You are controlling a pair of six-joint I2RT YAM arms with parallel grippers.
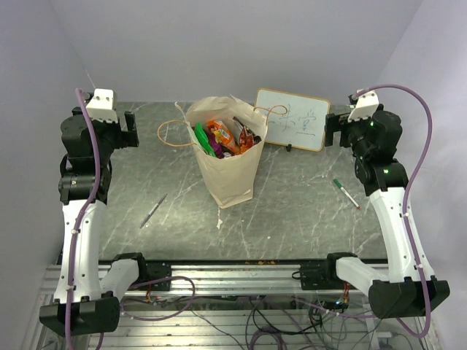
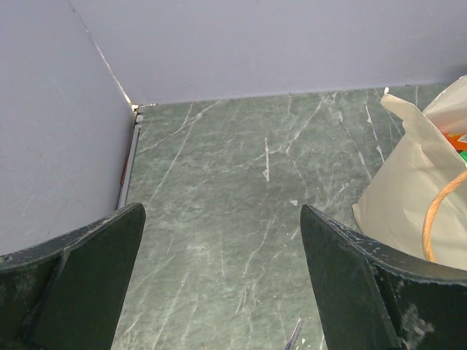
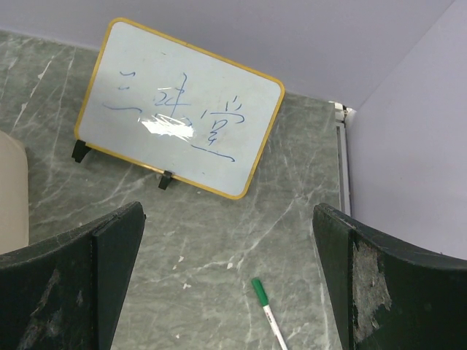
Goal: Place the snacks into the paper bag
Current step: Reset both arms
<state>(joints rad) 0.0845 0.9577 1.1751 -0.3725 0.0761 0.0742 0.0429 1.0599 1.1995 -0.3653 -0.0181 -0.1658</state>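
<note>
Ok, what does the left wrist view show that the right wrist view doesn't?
Left wrist only: the orange cord handle of the cream-tan paper bag, and a thin grey pen tip. Right wrist only: the yellow-framed whiteboard with blue writing and a green-capped white marker. Both: grey-green marble tabletop, some bag paper, and open jaws on the left gripper or right gripper.

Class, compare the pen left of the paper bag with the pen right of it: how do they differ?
The left pen is grey; the right pen is white with a green cap. From above, the left pen's far end leans right, the right pen's leans left. Both lie flat on the table.
</note>
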